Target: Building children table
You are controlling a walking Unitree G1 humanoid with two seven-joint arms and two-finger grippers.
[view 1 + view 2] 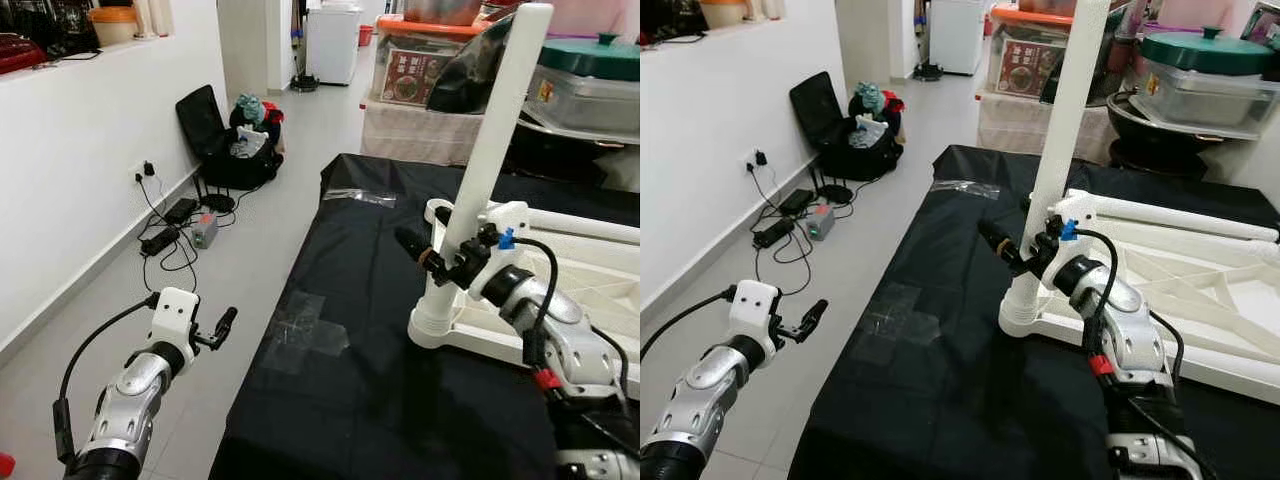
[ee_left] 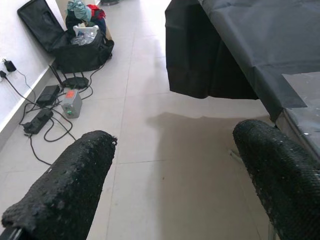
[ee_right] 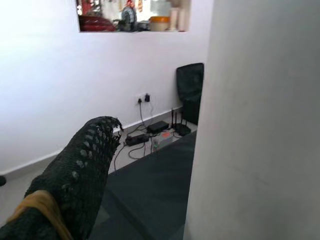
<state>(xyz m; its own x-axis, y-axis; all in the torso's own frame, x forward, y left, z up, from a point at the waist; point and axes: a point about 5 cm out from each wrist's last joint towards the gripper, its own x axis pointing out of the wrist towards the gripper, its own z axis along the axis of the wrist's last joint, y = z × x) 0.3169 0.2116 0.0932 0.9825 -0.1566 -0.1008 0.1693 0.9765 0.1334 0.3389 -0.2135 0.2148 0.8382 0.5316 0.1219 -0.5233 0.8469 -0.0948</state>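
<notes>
The white children's table (image 1: 590, 300) lies upside down on a black-covered surface (image 1: 350, 400). A white round leg (image 1: 495, 130) stands upright in its near-left corner socket (image 1: 440, 320). My right gripper (image 1: 432, 255) reaches to the lower part of this leg, fingers either side of it. In the right wrist view the leg (image 3: 260, 125) looms close, and one black finger (image 3: 75, 170) stands apart from it, so the gripper is open; the other finger is hidden behind the leg. Low on the left, over the floor, my left gripper (image 1: 222, 325) is open and holds nothing (image 2: 175, 180).
A black bag (image 1: 225, 140) with clothes, a power strip and cables (image 1: 165, 235) lie along the white wall on the left. Storage boxes (image 1: 420, 70) and a green-lidded pot (image 1: 590, 60) stand behind the surface. Clear tape patches (image 1: 305, 330) mark the cloth.
</notes>
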